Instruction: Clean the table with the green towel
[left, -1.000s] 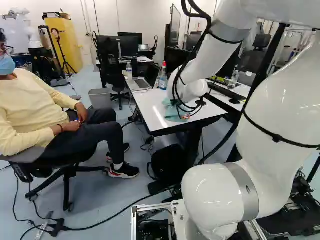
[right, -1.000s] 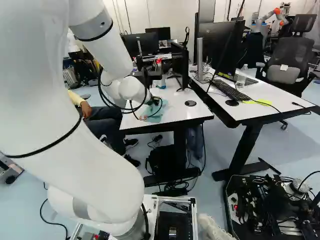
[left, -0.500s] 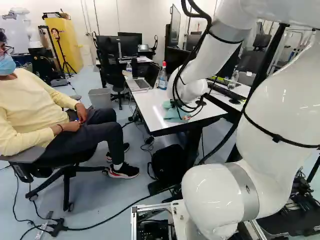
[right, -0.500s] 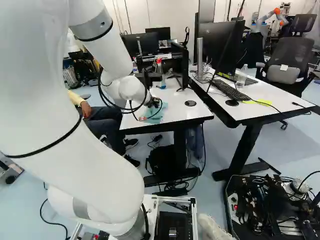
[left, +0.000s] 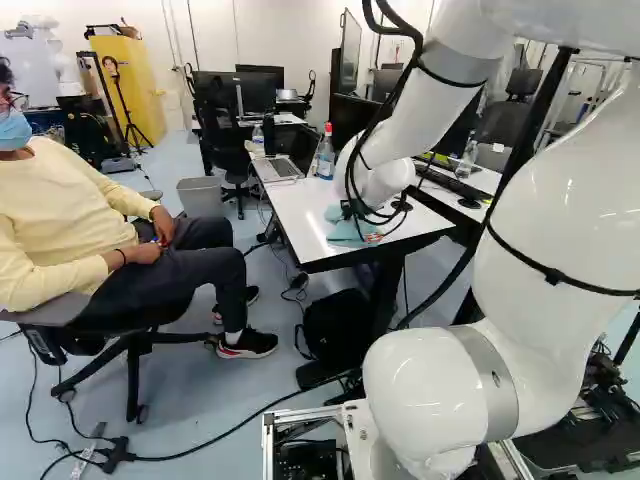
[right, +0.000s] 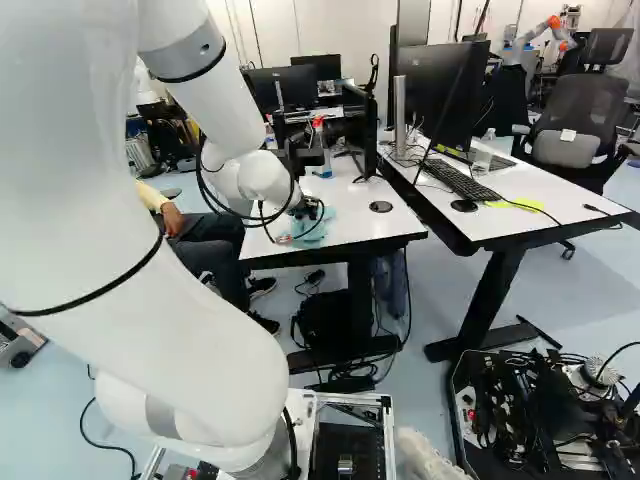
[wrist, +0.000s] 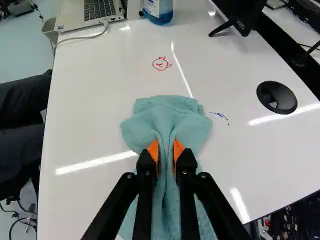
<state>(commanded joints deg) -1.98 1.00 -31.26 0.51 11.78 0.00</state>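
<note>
Left base view: green towel (left: 345, 232) is lying on the white surface (left: 295, 222), bottle (left: 326, 158) standing beyond, beside the laptop (left: 279, 169). Right base view: arm (right: 225, 110) is reaching over, claw (right: 307, 209) sitting at the towel. Wrist view: claw is clamping bunched towel between orange pads (wrist: 154, 150); blue marks (wrist: 220, 116) showing just beside towel, red doodle (wrist: 161, 64) ahead.

The wrist view shows one towel (wrist: 167, 115), one gripper (right: 306, 210) with two orange pads (wrist: 153, 151), one bottle of blue liquid (wrist: 159, 16), one round cable hole (wrist: 276, 97), and two ink marks, one red (wrist: 161, 63) and one blue (wrist: 219, 115). On the near table (right: 350, 232) there is one laptop (left: 277, 168), and on the second table (right: 560, 185) one keyboard (right: 462, 180). The left base view has one yellow cabinet (left: 142, 75), one grey bin (left: 202, 196) and one black bag (left: 335, 325).
</note>
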